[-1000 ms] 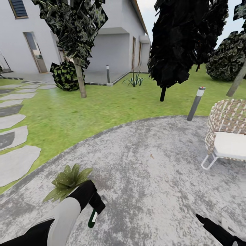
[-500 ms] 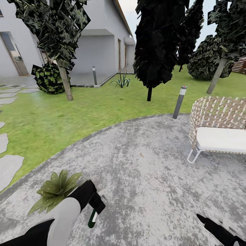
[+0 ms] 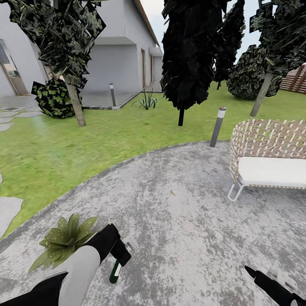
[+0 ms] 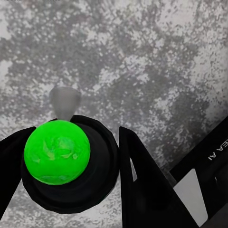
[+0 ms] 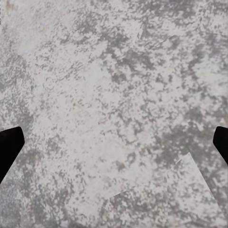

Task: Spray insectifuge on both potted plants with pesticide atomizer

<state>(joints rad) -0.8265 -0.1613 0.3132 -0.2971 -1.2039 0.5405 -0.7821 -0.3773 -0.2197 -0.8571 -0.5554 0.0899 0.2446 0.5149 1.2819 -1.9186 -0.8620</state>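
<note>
A: Step in hand? The left gripper (image 3: 120, 254) carries the pesticide atomizer (image 4: 64, 159), fingers (image 4: 140, 185) clamped round its dark body, green cap facing the wrist camera, grey nozzle pointing off toward the paving (image 3: 182, 221). So the pickup looks done and spraying is what remains.

B: And the plants?

A: One potted plant (image 3: 63, 240) sits on the paving near its curved edge with the lawn (image 3: 63, 148), just beside the left forearm, to that arm's outer side. Pot hidden under the leaves. The second one I cannot find in these views.

B: Right arm?

A: Right gripper (image 3: 255, 272) is low at the robot's right, holding nothing; in its wrist view the fingertips (image 5: 8, 145) stand wide apart over bare paving.

B: Next move, then?

A: My judgement: keep turning right, with the left arm held still. The nozzle appears to point past the plant, not at it.

B: Room to work?

A: Plenty. Open paving ahead and between the arms. The wicker seat (image 3: 272, 157) stands well apart on the right, a bollard lamp (image 3: 217, 126) at the far paving edge, tree trunks out on the lawn. Only the plant itself crowds the left arm; a careless sweep could knock it.
</note>
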